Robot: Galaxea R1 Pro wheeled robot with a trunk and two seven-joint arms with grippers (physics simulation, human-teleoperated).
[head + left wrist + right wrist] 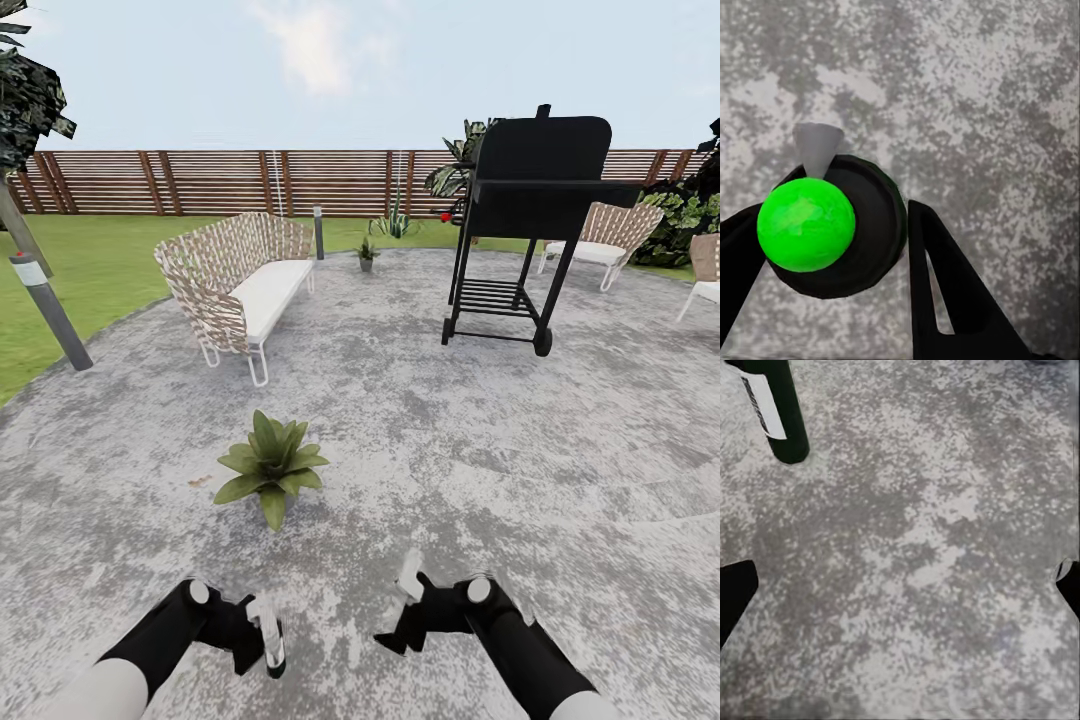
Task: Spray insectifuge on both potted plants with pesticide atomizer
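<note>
Open grey speckled round paving spreads ahead, edged by green lawn and a brown slatted wood fence. One broad-leaved green potted plant sits just ahead of the arms; a second small potted plant stands far off between the wicker bench with white cushion and the black barbecue grill. The left gripper is clamped on the slim pesticide atomizer, whose green cap and pale nozzle face the left wrist camera. The right gripper hangs spread wide over bare paving, fingers at the right wrist picture's edges, near the atomizer's dark body with a white label
</note>
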